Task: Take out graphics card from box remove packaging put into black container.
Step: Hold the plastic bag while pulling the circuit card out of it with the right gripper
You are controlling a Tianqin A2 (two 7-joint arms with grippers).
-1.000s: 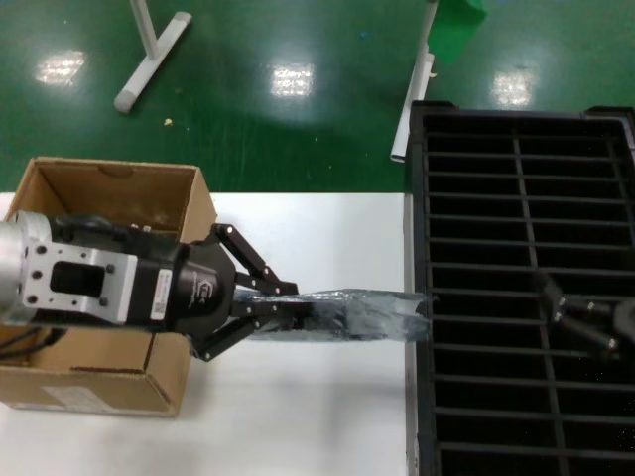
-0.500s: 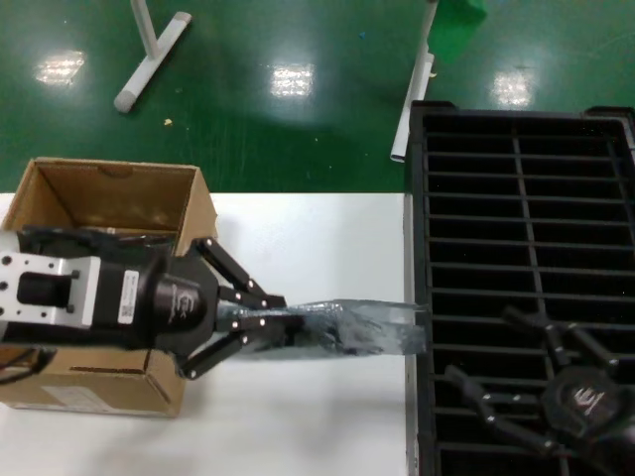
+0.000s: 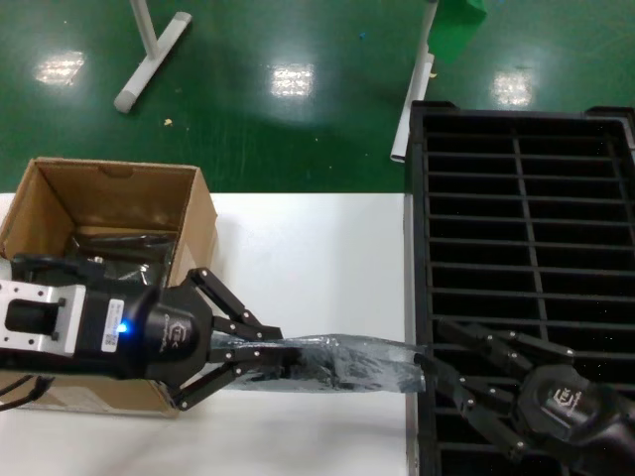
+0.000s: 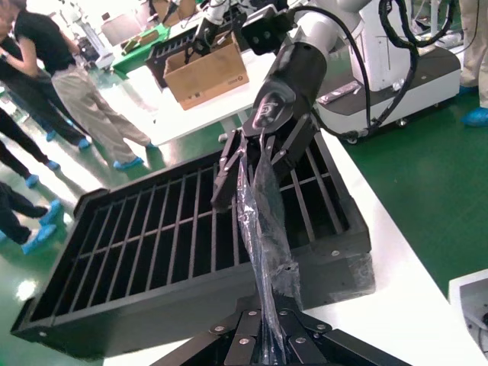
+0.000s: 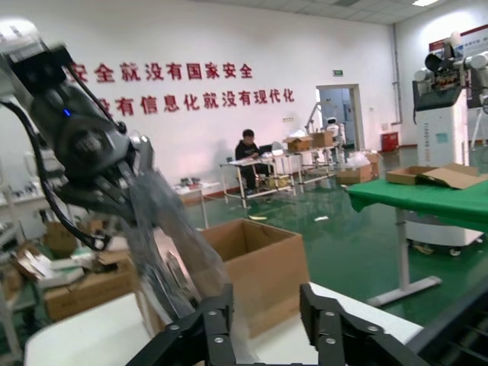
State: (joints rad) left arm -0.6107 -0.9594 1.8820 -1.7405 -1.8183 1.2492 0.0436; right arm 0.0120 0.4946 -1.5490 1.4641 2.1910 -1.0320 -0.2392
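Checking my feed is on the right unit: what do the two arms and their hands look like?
Left hand: black linkage fingers with silver rivets on a black round body bearing a white logo and label, a lit blue dot, a silver metal wrist block behind, black cables. Right hand: same black linkage fingers, black body, white logo.

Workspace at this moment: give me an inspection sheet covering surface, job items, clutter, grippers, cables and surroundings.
Surface: white table, bare between box and crate.
Box: open cardboard box on the robot's left, dark bagged items inside.
Packaging: grey plastic bag held level above the table, reaching the crate's edge; no item shows inside.
Black container: slotted crate on the right; no card seen in its slots.
Clutter: nothing seen.
Left gripper: shut on the bag's near end.
Right gripper: open, fingers around the bag's far end.
Cables: black cable at the left arm.
Surroundings: green floor, white stand legs.
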